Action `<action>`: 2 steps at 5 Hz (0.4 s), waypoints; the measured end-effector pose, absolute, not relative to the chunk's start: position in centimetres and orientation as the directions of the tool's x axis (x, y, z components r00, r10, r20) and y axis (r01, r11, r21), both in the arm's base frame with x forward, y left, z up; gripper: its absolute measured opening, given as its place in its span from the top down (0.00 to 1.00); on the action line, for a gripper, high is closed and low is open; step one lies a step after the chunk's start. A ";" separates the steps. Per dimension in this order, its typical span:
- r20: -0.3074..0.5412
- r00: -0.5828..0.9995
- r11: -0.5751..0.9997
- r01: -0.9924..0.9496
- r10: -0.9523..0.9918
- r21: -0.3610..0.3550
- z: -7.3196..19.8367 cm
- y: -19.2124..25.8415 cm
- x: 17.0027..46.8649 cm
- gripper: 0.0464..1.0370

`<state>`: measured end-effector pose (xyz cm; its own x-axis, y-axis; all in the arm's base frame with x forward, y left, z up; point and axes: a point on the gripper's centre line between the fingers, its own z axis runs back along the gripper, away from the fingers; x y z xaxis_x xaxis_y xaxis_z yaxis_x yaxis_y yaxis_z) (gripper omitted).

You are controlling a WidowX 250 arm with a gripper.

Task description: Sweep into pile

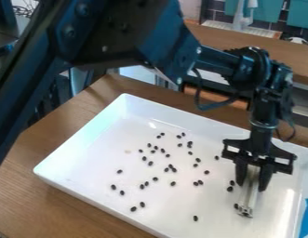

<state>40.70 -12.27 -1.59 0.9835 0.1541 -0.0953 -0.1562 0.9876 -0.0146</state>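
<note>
The black metal-and-plastic two-finger gripper (251,187) is hanging over the right part of the large white rectangular tray (125,109), its fingers standing slightly apart and gripping a pale, narrow tool (247,199). Small black oval beans (195,218) are lying scattered inside the tray, some just beside the tool. The tray's raised wall is separating them from the brown wooden table (31,197).

Looks like a lab with a kitchen mock-up.
Shows teal panels (300,15) and dark tiles (219,17) beyond a wooden counter (234,39), plus tangled wires (24,9) at upper left.
</note>
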 end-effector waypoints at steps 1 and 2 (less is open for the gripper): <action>-0.114 0.979 0.985 -0.174 0.171 -0.013 -1.7 -8.9 40.2 0.63; -0.112 0.980 0.985 -0.170 0.167 -0.021 -1.8 -6.2 39.7 0.63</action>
